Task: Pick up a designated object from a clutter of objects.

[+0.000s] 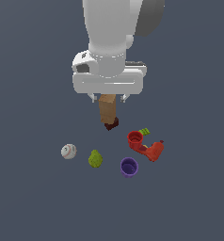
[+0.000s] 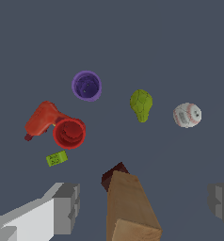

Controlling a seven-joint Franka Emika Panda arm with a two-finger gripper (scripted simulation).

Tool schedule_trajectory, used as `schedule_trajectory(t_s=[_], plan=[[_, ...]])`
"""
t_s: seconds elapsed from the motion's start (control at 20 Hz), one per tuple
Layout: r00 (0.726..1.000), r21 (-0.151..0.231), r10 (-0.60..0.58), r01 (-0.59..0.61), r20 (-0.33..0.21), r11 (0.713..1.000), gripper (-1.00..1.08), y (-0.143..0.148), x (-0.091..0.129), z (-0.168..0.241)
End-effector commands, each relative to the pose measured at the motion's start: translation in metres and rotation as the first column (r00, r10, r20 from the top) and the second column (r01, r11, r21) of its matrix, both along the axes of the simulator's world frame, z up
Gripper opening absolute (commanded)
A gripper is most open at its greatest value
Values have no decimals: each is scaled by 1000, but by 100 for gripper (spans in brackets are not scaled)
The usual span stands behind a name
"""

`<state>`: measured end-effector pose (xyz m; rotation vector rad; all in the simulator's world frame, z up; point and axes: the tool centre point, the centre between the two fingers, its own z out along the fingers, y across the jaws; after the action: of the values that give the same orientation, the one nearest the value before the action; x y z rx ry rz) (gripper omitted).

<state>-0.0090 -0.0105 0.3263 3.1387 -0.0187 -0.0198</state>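
Approach step: gripper (image 1: 108, 99) hangs high over the tan box (image 1: 107, 109), jaws wide open and empty, purple cup (image 1: 129, 167) upright on the floor near the red cup (image 1: 135, 138); next, shift over it and descend.

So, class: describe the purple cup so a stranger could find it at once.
Start at the tall tan box beneath the gripper. In the exterior view, drop past the red cup to the nearest object, the purple cup. It stands alone and upright, open-topped, beside the green pear.
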Motion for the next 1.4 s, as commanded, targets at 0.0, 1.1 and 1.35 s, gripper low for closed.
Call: schedule_trajectory(t_s=[0.0,1.1,1.35], plan=[[1000,0,0,0,0,1000,28,0,0,0],[998,-29,-45,47,53,998,28,-10,22,-25],[993,-42,-54,59,103,997,28,-3,41,-46]])
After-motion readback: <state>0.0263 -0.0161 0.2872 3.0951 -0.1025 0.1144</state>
